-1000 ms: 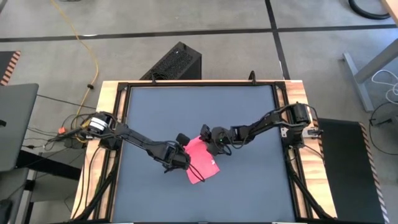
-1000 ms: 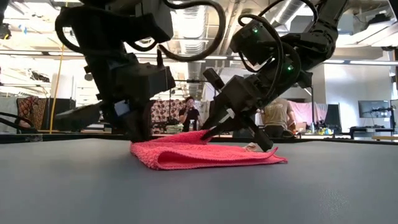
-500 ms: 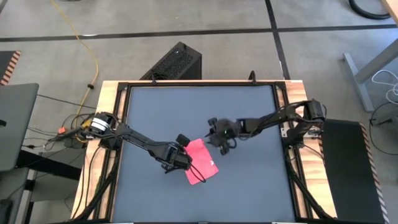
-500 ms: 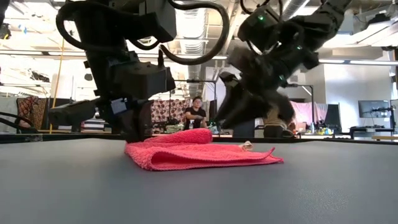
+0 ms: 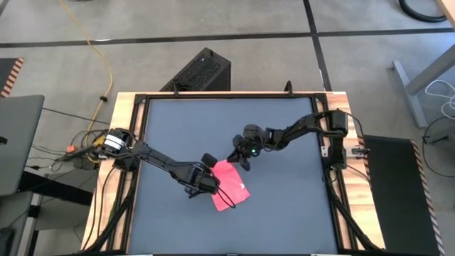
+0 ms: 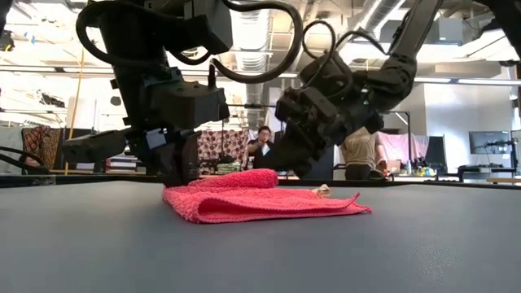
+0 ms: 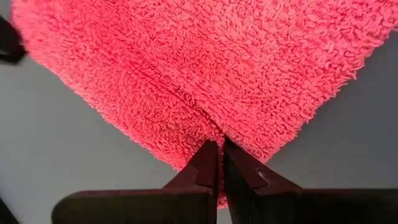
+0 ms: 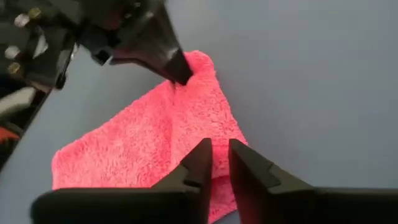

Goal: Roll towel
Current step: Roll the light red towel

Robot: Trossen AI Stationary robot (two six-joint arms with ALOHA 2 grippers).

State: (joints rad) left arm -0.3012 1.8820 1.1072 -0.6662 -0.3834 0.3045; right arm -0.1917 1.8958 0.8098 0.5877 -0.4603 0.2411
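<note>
Towel (image 5: 229, 184) lay near the middle of the dark tabletop (image 5: 284, 213), toward the left arm's side, folded flat into a layered pad with one edge curled into a short raised roll on top (low view). Judged progress: the roll was only begun; most of the cloth was flat and unrolled, so the bulk of the rolling remained. Left gripper (image 7: 220, 149) sat low at the towel's edge with its fingers pressed together, tips pinching a fold of the pink terry pile; the wrist view showed cloth bunched right at the tips, so it read as clamped on the towel. Right gripper (image 8: 216, 152) hovered just above the towel's far corner, fingers nearly together with a narrow gap, nothing between them and no contact with the cloth visible.
</note>
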